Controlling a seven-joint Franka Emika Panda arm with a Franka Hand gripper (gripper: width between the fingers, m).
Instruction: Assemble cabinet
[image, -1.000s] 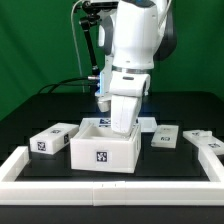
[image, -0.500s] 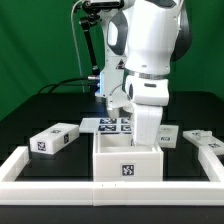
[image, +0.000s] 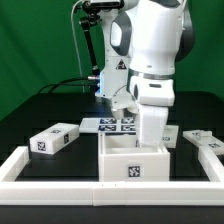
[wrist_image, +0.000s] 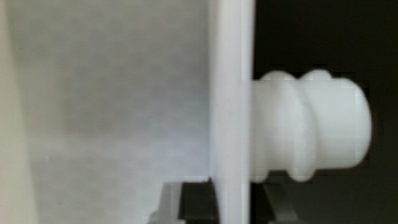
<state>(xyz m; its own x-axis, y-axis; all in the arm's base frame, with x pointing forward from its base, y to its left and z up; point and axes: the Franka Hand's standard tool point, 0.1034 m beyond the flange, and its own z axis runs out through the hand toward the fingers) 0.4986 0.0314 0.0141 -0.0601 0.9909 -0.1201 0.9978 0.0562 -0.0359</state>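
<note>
The cabinet's square white shell (image: 134, 165) stands open-topped near the front border, a tag on its front face. My gripper (image: 152, 141) reaches down onto the shell's wall at the exterior view's right and is shut on it. In the wrist view the thin white wall (wrist_image: 228, 90) runs between my dark fingers (wrist_image: 192, 202), and my gripper (wrist_image: 228, 203) pinches it. A ribbed white knob (wrist_image: 317, 125) sticks out from one side of that wall. Smaller white box parts lie on the table: one at the left (image: 54, 139), others at the right (image: 204, 140).
The marker board (image: 112, 124) lies flat behind the shell. A low white border frame (image: 20, 166) runs along the front and sides. One tagged box part (image: 172, 136) sits just behind my hand. A dark stand (image: 95, 50) with cables rises at the back.
The shell, held in my gripper, has slid to the exterior view's right and nearer the front border. The arm moved with it. The loose box parts have not moved.
</note>
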